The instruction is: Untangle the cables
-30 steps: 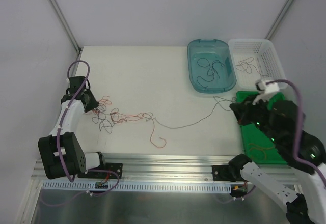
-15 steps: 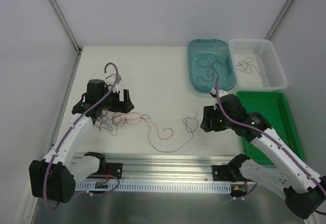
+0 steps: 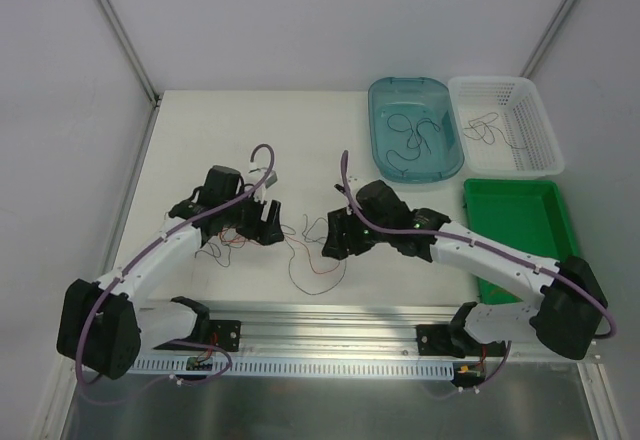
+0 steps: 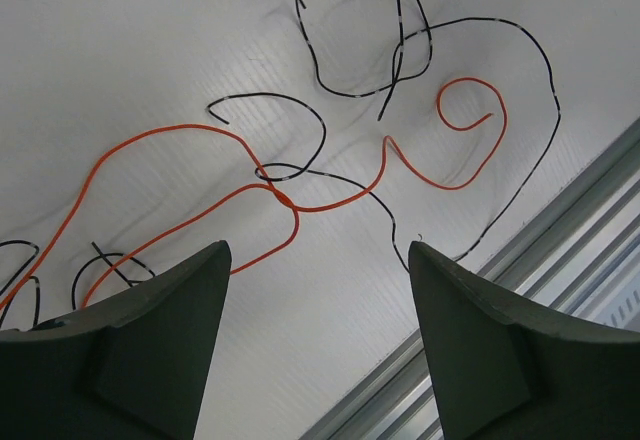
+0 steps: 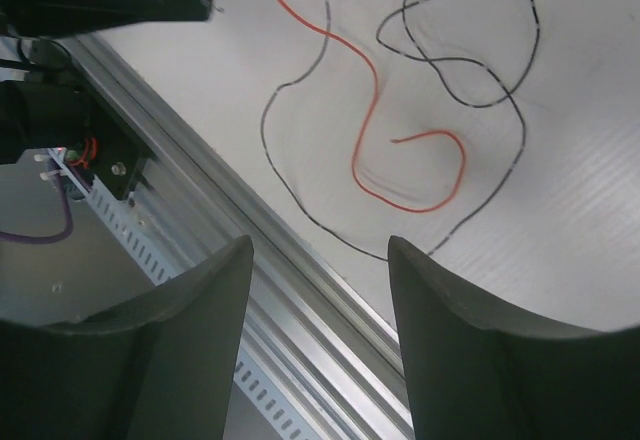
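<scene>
— So, where are the cables?
— Loose on the table, near its front edge; red and black strands cross between the two arms.
— And the grippers?
— The left gripper hovers over them, jaws apart, nothing between; the right gripper likewise, jaws released; more strands lie in the teal tub and the white basket.

No writing, label, brand mark or number could be read in any view. The worktop, teal tub, white basket, green tray, left fingers and right fingers showed plain surfaces.
</scene>
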{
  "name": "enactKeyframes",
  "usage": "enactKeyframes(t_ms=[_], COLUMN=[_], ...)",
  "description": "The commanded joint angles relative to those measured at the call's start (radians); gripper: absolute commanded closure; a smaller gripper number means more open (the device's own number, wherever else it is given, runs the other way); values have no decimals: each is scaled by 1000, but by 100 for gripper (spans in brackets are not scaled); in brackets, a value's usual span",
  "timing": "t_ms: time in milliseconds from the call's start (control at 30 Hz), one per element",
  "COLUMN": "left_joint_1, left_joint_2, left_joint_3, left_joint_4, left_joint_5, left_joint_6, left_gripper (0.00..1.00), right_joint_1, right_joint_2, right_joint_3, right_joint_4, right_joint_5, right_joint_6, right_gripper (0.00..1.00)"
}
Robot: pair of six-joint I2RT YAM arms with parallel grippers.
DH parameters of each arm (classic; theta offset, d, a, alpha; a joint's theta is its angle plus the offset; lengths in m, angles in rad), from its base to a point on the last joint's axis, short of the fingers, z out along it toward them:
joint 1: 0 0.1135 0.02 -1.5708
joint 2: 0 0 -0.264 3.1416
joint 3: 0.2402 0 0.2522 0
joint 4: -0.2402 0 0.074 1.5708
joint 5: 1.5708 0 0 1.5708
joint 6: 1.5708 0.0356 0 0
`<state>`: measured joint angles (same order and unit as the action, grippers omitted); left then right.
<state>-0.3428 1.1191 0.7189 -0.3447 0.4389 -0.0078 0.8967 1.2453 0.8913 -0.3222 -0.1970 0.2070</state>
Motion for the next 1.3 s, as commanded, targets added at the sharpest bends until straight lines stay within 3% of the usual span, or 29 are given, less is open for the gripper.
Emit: enactKeyframes(t_ms=[0, 100, 300, 433, 533, 567, 867, 1067, 1167, 1267], left_joint_1=[-39, -70, -90, -94, -93, -94, -93, -94, -94, -93], left_joint_2=[41, 79, 134, 175, 192, 194, 186, 180, 179, 173], left_joint_3=[-10, -6, 7, 27, 39, 40, 47, 51, 54, 54], left_joint_4=[18, 12, 7, 4, 1, 1, -5, -4, -5, -5], left_joint_5=[-29, -74, -134, -135, -118, -117, -91, -81, -81, -78], left_joint_6=[46, 45, 28, 16, 9, 9, -20, -23, -23, -24], left_gripper=[28, 31, 50, 70, 96, 100, 100, 100, 100, 100], right_joint_1=[54, 93, 183, 199, 202, 200, 203, 202, 203, 202], right_joint_2=[28, 66, 132, 203, 270, 285, 450, 522, 551, 566], right_joint_3=[9, 11, -20, -48, -57, -57, -54, -25, -3, 12], right_joint_4=[212, 264, 406, 517, 610, 635, 678, 712, 710, 710], right_joint_5=[-44, -27, 21, 34, 36, 45, 160, 153, 140, 130], right_joint_6=[74, 88, 147, 213, 275, 305, 433, 440, 439, 433], right_gripper=[40, 39, 39, 39, 39, 39, 39, 43, 48, 60])
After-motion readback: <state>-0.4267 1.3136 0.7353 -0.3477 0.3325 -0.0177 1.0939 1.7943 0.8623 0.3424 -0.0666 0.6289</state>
